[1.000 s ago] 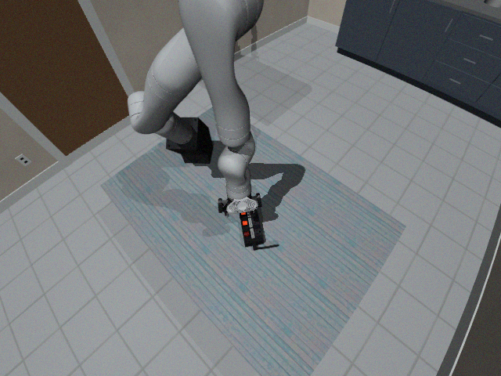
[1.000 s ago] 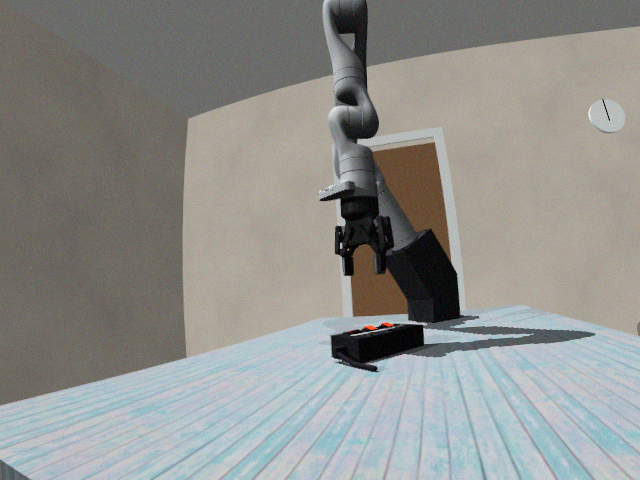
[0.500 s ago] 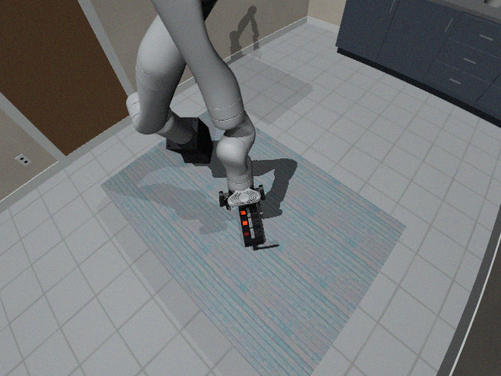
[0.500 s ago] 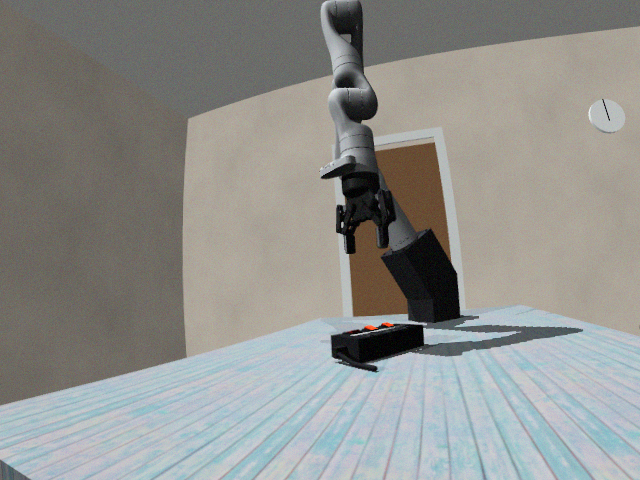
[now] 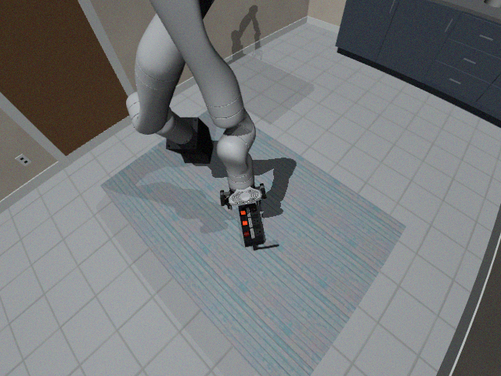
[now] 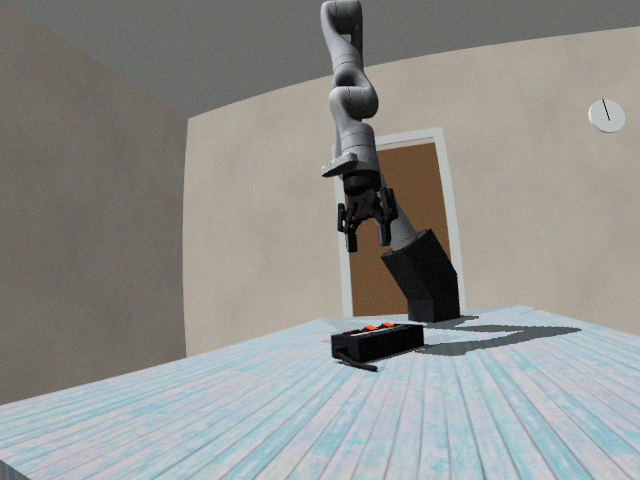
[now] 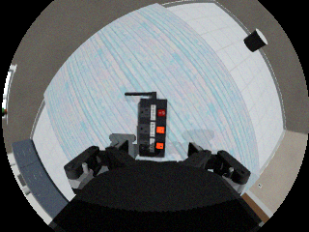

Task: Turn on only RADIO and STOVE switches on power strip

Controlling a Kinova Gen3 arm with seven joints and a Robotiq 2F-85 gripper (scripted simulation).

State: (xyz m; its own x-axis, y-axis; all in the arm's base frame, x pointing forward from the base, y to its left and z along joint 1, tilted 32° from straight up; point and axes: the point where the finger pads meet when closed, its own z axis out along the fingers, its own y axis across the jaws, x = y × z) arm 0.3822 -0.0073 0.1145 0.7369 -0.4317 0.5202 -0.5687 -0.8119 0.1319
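The flat black plastic power strip (image 6: 377,341) lies on the pale striped wooden table (image 6: 465,413), under spread, empty fingers (image 6: 352,240). It looks rigid and light; I'd press rockers, not grip.

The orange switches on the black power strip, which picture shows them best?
The wrist view: the power strip lies face up with three orange switches in a row. The top view shows them too, only smaller. The exterior view sees the strip side-on, so just thin orange slivers show.
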